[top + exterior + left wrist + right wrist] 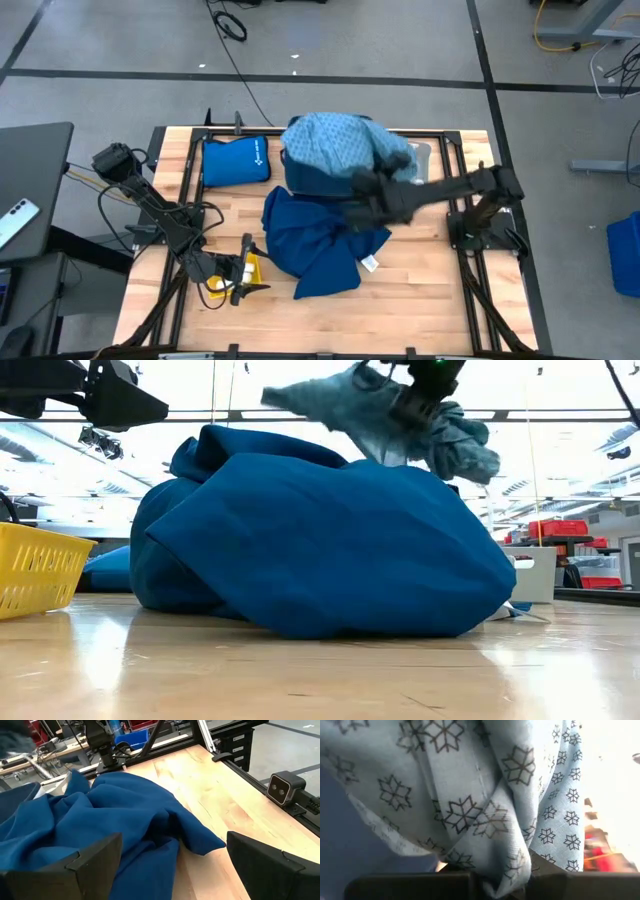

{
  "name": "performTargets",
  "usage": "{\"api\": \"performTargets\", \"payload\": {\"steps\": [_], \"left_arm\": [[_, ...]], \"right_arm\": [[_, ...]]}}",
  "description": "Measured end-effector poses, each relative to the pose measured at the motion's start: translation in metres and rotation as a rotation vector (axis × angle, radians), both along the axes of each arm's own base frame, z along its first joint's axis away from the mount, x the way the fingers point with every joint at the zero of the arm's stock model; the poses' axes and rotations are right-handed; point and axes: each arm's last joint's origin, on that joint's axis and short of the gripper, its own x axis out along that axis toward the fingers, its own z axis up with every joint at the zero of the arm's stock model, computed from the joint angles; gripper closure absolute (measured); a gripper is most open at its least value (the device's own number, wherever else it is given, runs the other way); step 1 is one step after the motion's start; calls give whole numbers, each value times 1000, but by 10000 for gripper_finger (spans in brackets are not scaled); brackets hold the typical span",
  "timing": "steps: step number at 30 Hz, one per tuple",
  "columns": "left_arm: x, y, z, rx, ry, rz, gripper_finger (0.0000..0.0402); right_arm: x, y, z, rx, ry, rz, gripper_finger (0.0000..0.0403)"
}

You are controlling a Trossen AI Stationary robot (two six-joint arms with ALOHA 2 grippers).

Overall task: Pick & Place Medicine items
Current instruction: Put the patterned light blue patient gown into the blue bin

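Observation:
White medicine bottles show in the yellow tray. My right gripper (362,190) hangs over the middle of the table, shut on a light blue snowflake-patterned cloth (340,145), which is raised above a dark blue bin, beyond a crumpled dark blue cloth (315,240) lying on the table. In the low view the right gripper (415,405) and patterned cloth (450,435) are high above the dark blue heap (330,540). My left gripper (245,275) is open, low over the yellow tray (216,290) near the table's near-left side, with its fingers pointing at the dark blue cloth (100,815). My right gripper (502,882) pinches a bunched fold of the patterned cloth (505,870) between its two fingers, several layers together. The cloth (470,795) is lifted and hangs in folds around the fingers. I cannot tell whether its far part rests on anything.
A flat blue pouch (235,160) lies at the far left of the table. The yellow tray (35,565) stands at the left in the low view. A small white tag (370,263) shows at the dark cloth's near edge. Bare wood lies along the near side (420,290).

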Motion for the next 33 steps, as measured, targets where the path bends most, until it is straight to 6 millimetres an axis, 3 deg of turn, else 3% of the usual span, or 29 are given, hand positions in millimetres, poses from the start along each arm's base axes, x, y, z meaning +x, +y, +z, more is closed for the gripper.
{"api": "performTargets", "payload": {"steps": [9,16,22,33], "left_arm": [[1,0,-2,-1,0,41,40],[5,1,-11,-1,25,64,40],[9,4,-16,7,41,88,40],[12,6,-16,4,42,91,40]], "right_arm": [[50,-75,-8,-30,178,59,360],[54,-117,-17,96,223,148,360],[53,-135,-43,251,301,166,360],[64,-150,-118,642,472,314,360]]}}
